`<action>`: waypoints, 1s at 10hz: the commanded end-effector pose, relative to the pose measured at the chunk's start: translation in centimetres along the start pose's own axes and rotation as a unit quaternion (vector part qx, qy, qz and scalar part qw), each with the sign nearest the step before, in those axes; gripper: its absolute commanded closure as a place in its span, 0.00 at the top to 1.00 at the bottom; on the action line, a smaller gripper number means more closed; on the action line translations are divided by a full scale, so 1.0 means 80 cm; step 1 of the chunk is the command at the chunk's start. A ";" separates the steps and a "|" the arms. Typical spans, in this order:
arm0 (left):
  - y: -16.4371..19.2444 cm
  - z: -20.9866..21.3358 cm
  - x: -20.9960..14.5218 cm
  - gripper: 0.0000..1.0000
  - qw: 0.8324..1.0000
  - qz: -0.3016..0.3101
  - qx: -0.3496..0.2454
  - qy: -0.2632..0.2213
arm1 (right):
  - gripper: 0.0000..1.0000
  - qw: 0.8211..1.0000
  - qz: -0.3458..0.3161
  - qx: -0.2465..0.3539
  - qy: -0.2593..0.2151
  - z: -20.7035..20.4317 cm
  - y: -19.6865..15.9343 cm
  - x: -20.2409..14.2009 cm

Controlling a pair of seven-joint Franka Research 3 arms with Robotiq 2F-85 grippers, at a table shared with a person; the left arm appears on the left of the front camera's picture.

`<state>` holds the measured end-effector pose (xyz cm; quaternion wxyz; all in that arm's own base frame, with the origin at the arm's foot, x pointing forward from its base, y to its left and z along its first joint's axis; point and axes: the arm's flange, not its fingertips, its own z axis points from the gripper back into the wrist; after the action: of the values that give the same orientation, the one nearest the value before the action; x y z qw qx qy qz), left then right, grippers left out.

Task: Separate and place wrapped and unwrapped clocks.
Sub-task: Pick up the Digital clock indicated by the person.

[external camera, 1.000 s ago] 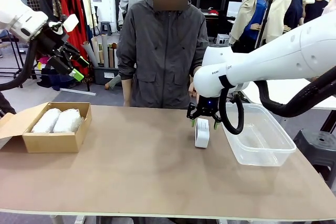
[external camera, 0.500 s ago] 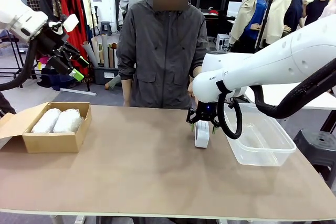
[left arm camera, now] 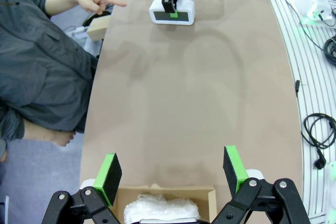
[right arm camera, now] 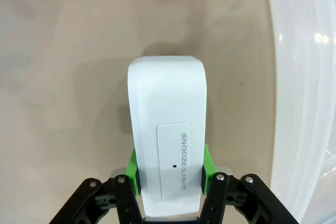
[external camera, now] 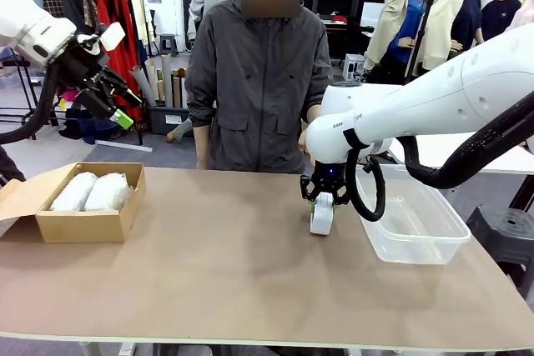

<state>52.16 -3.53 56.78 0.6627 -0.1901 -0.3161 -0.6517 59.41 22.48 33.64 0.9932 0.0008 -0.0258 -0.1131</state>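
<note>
- the right gripper (external camera: pixel 322 198) pinches the bare white clock (external camera: pixel 321 216) between its green pads (right arm camera: pixel 206 166); the clock stands on edge on the table (external camera: pixel 250 281), just left of the clear plastic bin (external camera: pixel 417 227).
- the clock's top panel reads "snooze/light".
- the left gripper (external camera: pixel 113 89) hangs high at far left, fingers spread wide, holding nothing.
- two bubble-wrapped clocks (external camera: pixel 92 192) lie side by side in the cardboard box (external camera: pixel 79 224) at the table's left.
- the person's hand (left arm camera: pixel 100 3) points toward the clock.
</note>
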 end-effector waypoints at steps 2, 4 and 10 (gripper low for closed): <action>-0.001 0.001 0.001 1.00 1.000 0.001 0.003 0.001 | 0.00 1.000 -0.004 -0.001 -0.008 0.009 0.005 0.002; -0.001 0.001 0.001 1.00 1.000 0.001 0.003 0.001 | 0.00 1.000 0.006 0.006 -0.014 0.024 0.006 -0.004; -0.001 0.001 0.001 1.00 1.000 0.001 0.003 0.001 | 0.00 0.998 0.066 -0.021 -0.006 0.144 0.025 -0.055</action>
<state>52.17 -3.53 56.76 0.6627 -0.1902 -0.3160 -0.6517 54.80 25.65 43.56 0.9972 -0.0159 -0.0266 -0.0680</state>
